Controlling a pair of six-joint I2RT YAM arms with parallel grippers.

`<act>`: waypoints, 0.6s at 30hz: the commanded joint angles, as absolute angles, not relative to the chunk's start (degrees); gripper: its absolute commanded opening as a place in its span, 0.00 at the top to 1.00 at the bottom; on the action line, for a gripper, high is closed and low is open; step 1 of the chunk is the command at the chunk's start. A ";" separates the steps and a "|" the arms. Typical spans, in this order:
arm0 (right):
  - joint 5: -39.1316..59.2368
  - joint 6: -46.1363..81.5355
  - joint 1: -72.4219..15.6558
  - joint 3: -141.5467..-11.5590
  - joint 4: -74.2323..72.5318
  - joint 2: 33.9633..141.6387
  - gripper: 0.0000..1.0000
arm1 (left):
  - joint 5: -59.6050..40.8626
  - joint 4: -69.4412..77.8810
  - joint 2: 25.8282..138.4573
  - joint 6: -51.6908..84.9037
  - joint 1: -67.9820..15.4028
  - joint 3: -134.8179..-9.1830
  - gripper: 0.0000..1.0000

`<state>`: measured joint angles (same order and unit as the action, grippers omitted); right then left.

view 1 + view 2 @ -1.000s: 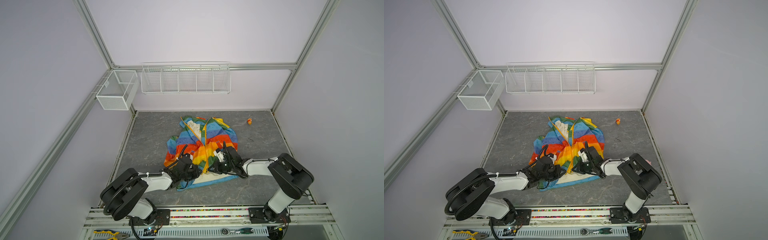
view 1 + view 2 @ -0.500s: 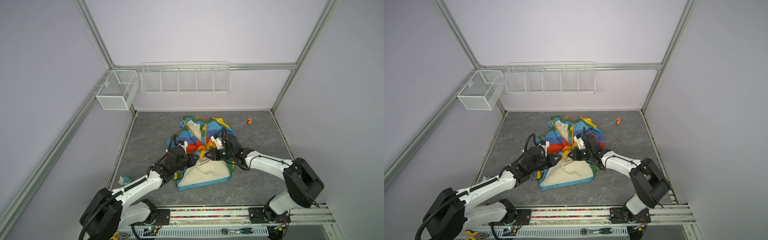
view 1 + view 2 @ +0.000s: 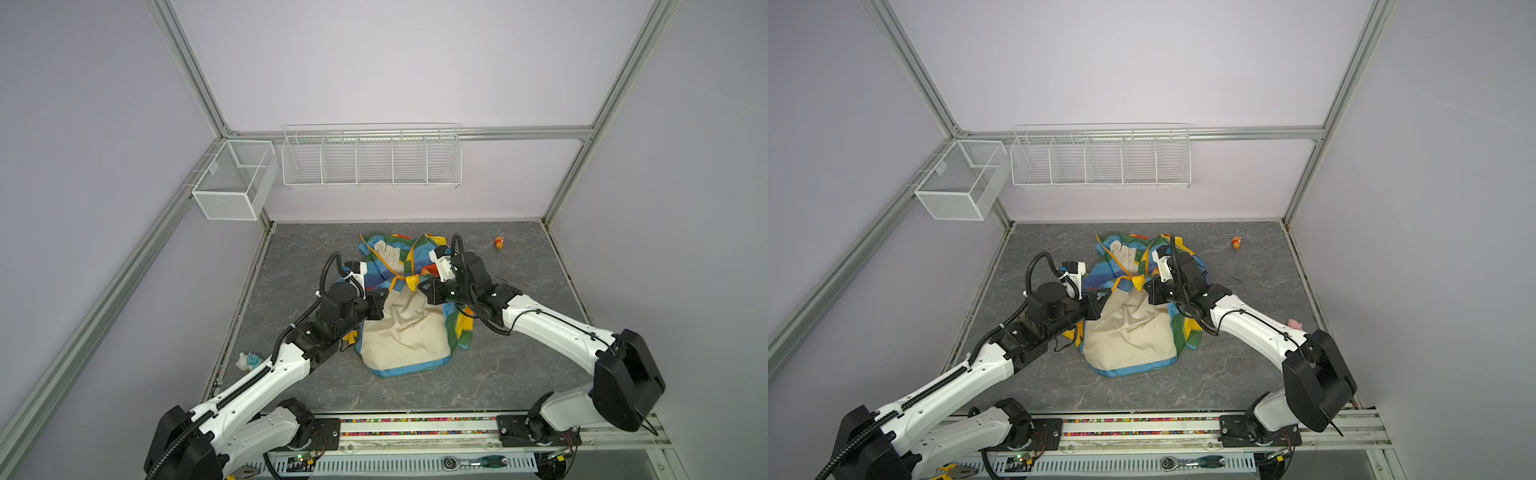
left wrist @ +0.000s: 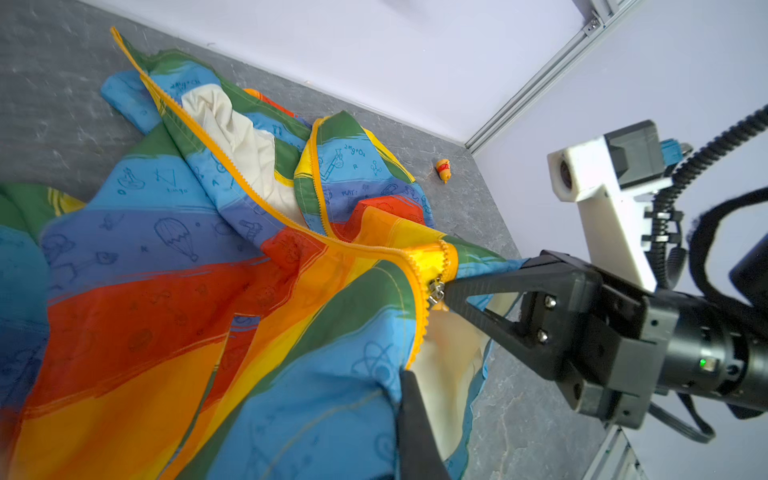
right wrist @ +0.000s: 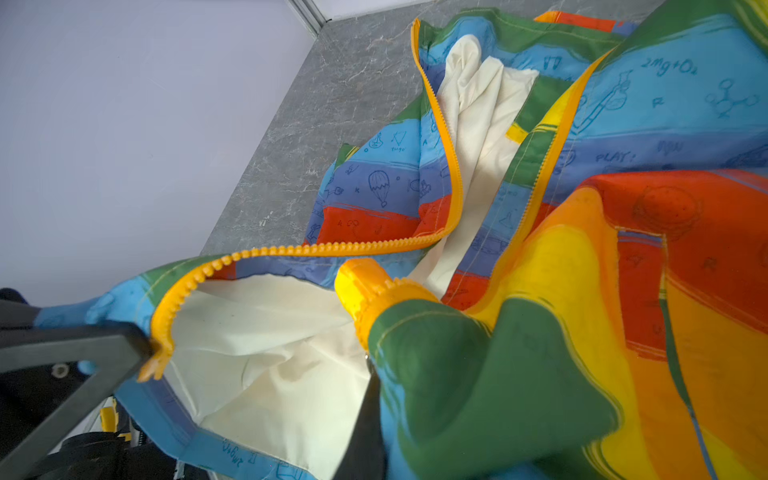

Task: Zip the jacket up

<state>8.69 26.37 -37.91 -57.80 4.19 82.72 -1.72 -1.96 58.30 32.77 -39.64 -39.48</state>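
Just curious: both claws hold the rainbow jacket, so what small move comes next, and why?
Probably bring the left gripper toward the right gripper: each pinches the jacket by one bottom zipper end, and the ends hang apart.

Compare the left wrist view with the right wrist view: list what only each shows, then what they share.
Only the left wrist view: a small orange toy figure, the right arm's black jaws from outside, shut by a silver zipper slider, and its white camera housing. Only the right wrist view: the left arm's black jaws from outside, pinching the blue hem corner. Both: the rainbow-striped thin-fabric jacket, its orange-yellow zipper strips apart, cream-white lining, grey marbled floor.
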 commanded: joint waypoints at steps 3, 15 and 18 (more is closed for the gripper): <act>2.65 25.72 -36.86 -56.43 1.95 78.19 0.94 | 3.91 -5.32 56.12 27.10 -39.31 -43.68 1.00; 25.11 28.07 -35.42 -60.17 -2.95 79.33 0.94 | 1.37 -0.67 52.23 23.95 -39.24 -46.06 1.00; 31.81 33.11 -34.72 -59.94 -9.93 81.12 0.94 | -1.33 6.59 52.44 26.04 -39.23 -43.95 1.00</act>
